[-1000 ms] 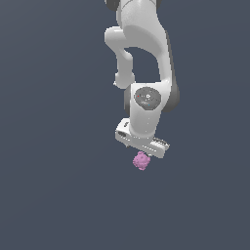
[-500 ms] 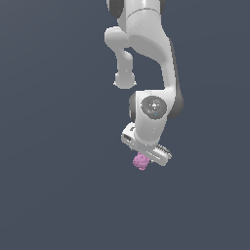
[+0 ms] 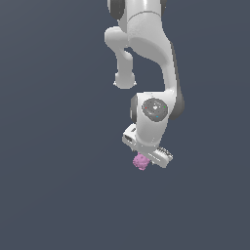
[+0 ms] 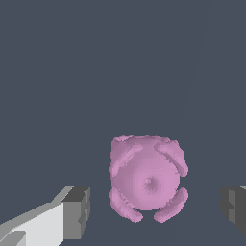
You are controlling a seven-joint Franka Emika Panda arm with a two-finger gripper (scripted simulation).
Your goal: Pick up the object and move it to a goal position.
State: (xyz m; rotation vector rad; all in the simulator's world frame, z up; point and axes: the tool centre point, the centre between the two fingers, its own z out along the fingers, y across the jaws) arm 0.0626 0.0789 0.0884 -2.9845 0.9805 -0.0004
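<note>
Lowered since a second ago, the tool (image 4: 153, 209) stands wide open around the object (image 4: 147, 178) on the worktop (image 3: 58, 195), gripping nothing. Closing off-centre could squirt the bumpy blob sideways.

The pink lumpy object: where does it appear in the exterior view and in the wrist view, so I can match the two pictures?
Exterior view: the pink object sits just under the white gripper, near the picture's middle, slightly low.
Wrist view: the same object fills the lower middle, between the two dark fingers, touching neither.
Shared landmark: the gripper itself, directly over the object in both views.
</note>
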